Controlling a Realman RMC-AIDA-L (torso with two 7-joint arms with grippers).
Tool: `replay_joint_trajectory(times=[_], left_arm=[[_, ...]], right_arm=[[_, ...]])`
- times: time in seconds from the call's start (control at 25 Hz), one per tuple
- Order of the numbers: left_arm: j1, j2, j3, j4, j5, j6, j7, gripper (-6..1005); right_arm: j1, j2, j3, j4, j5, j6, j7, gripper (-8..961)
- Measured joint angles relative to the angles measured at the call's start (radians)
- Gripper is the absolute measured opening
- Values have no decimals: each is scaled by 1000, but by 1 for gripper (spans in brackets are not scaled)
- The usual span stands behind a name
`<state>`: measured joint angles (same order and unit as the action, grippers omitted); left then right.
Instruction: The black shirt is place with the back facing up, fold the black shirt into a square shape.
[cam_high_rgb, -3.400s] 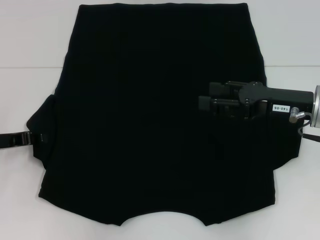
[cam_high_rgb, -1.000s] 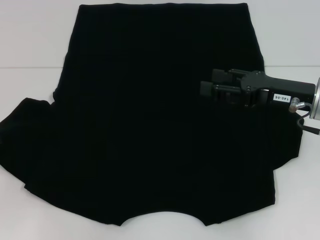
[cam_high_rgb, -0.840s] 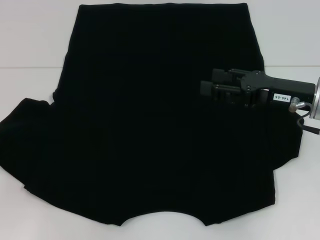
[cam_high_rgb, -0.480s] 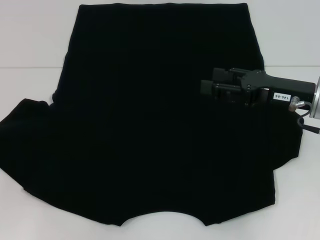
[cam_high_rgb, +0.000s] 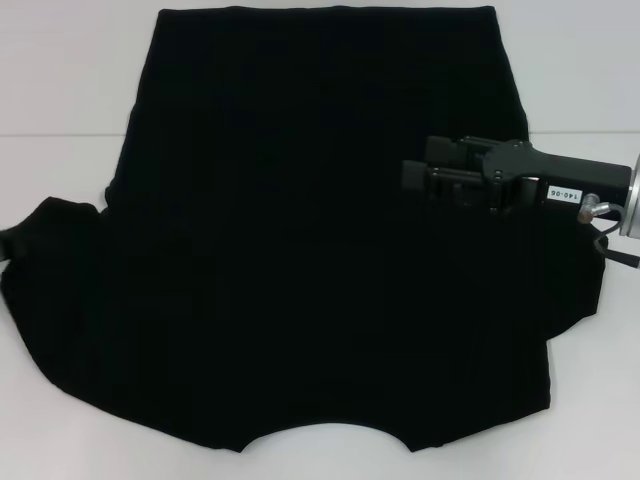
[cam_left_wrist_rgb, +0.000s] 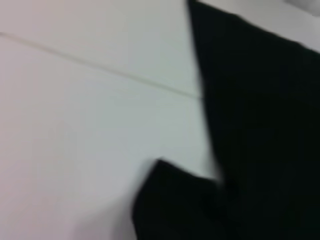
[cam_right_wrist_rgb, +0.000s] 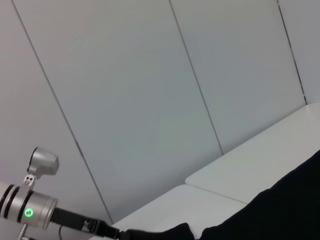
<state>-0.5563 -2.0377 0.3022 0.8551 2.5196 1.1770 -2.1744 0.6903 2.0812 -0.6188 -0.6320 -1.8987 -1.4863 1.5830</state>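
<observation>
1. My large plain black cloth T-shirt (cam_high_rgb: 320, 240) lies on the white table (cam_high_rgb: 60, 120), its left sleeve lifted near the left edge.
2. My left gripper (cam_right_wrist_rgb: 107, 230) sits at that sleeve; its fingers are shut.
3. Farther right, my black right gripper (cam_high_rgb: 420, 172) hovers over the shirt, fingers open.

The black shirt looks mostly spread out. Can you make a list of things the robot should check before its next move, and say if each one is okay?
1. Black shirt lies on the white table with its left sleeve lifted, back up, no lettering showing: ok.
2. Shirt folded into a square: not ok, the left sleeve is out to the side.
3. Right pincer in place: ok, it is over the shirt near the right sleeve.
4. Right pincer gripping cloth: no, it is open.
5. Left pincer in place: ok, only its tip shows at the left sleeve's edge.
6. Left pincer open or shut: shut.
</observation>
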Motion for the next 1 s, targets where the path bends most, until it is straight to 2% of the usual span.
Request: replay_joint_trajectory(times=[0.12, 0.28, 0.4, 0.44, 0.52, 0.6, 0.84, 0.96, 1.0], left_arm=[[-26, -1, 8, -1, -51, 62, 48, 2], [-68, -21, 81, -7, -136, 166, 115, 3], [-88, -50, 183, -17, -170, 195, 142, 8], [-88, -50, 183, -17, -170, 195, 142, 24], [-94, -87, 315, -13, -176, 153, 146, 55], [-95, -95, 343, -10, -179, 134, 150, 87], [-96, -100, 365, -7, -185, 116, 170, 181], [-88, -94, 357, -7, -186, 87, 163, 315], [-67, -83, 352, -11, -182, -2, 102, 360]], right_arm=[[-6, -1, -1, 0, 2, -1, 0, 775], [-28, -8, -1, 0, 27, -14, -5, 775], [-51, -14, 0, 0, 48, -29, -10, 775], [-57, -16, 0, -1, 53, -34, -10, 775], [-70, -26, 2, -2, 64, -46, -10, 775], [-82, -33, 6, -2, 79, -57, -10, 775], [-100, -51, 36, -2, 105, -80, -4, 776], [-101, -60, 37, 1, 105, -81, 5, 776], [-100, -61, 37, 2, 105, -81, 6, 776]])
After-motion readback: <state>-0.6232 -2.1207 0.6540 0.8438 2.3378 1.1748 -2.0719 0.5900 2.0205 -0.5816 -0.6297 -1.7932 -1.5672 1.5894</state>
